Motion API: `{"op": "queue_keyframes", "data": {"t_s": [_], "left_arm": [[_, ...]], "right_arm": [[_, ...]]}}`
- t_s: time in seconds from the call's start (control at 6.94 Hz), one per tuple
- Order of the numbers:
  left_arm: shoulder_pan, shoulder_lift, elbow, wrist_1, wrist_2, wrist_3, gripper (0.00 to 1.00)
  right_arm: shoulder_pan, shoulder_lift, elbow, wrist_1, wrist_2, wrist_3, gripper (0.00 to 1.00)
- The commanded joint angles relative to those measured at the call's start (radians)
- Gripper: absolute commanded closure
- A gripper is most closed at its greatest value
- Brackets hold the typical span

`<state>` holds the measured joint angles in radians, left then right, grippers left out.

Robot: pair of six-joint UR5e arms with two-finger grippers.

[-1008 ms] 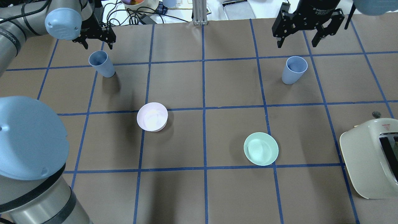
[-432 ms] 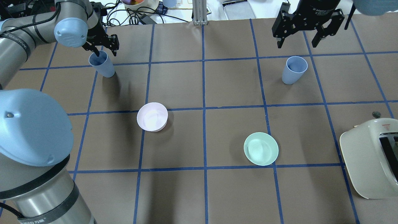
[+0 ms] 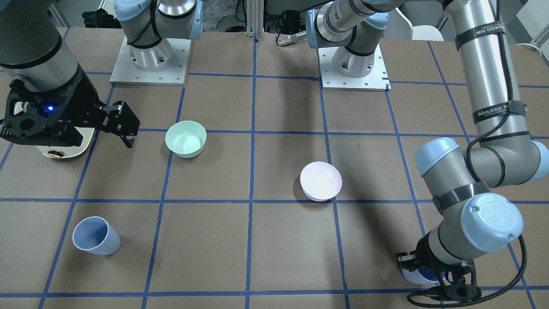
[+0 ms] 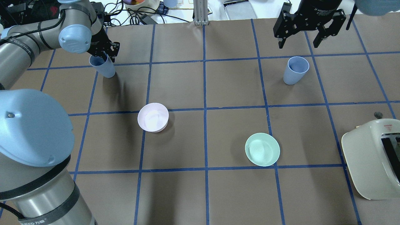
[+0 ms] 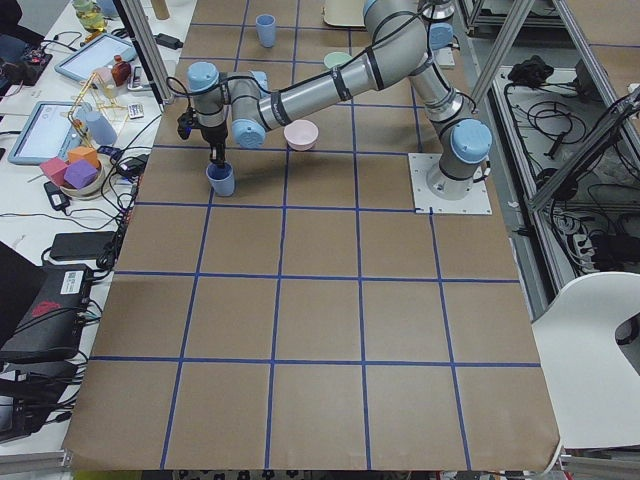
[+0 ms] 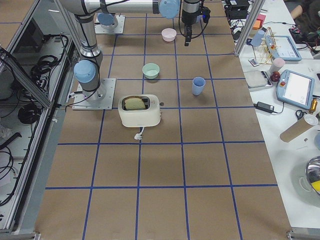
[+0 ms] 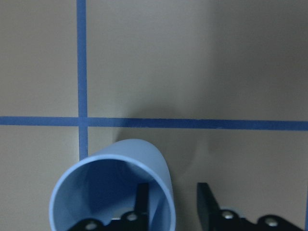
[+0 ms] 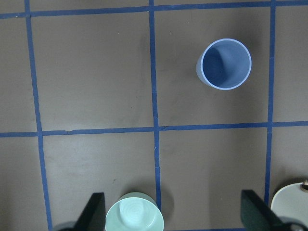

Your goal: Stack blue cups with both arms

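Tabletop [image 4: 237, 193] bears pink bowl [image 4: 153, 117], mint bowl [image 4: 262, 149], toaster [image 4: 368, 162] and blue cups [image 4: 295, 71]

The left arm [image 3: 487, 64] is silver-grey tubing with pale-blue joint caps [image 3: 491, 221], a strapped black cable [image 3: 508, 64] and a WANJEED band [image 3: 497, 113]. The right tool [image 4: 297, 45] is black, two-fingered.

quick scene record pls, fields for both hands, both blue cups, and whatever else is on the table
left-side cup: upright, not stacked
right-side cup: upright, empty, not stacked
left hand: closing, one finger inside the left-side cup, one outside its wall
right hand: open, raised, apart from the right-side cup
others: pink bowl, green bowl, toaster
stacking: not yet done
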<state>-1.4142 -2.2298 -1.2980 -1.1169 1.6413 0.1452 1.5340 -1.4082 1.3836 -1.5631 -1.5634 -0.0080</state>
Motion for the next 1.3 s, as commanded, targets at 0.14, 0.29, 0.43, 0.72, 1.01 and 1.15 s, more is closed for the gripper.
{"op": "queue_keyframes", "data": {"t_s": [0.14,0.29,0.43,0.72,1.01,1.15], "left_arm": [[-0.145,0.106,0.003,-0.071,-0.001,-0.028,1.00],[-0.232,0.140,0.009,-0.104,-0.011,-0.095,1.00],[-0.314,0.165,-0.007,-0.109,-0.021,-0.215,1.00],[-0.446,0.183,-0.041,-0.124,-0.034,-0.407,1.00],[-0.532,0.188,-0.116,-0.118,-0.070,-0.563,1.00],[-0.564,0.193,-0.154,-0.113,-0.105,-0.620,1.00]], "right_arm": [[0.000,0.000,0.000,0.000,0.000,-0.001,0.00],[0.000,0.000,0.000,0.000,0.000,-0.001,0.00],[0.000,0.000,0.000,0.000,-0.001,-0.001,0.00],[-0.002,0.000,0.000,0.002,-0.001,-0.003,0.00],[-0.006,0.000,0.000,0.005,-0.001,-0.009,0.00],[-0.006,-0.002,0.000,0.006,-0.001,-0.009,0.00]]}}
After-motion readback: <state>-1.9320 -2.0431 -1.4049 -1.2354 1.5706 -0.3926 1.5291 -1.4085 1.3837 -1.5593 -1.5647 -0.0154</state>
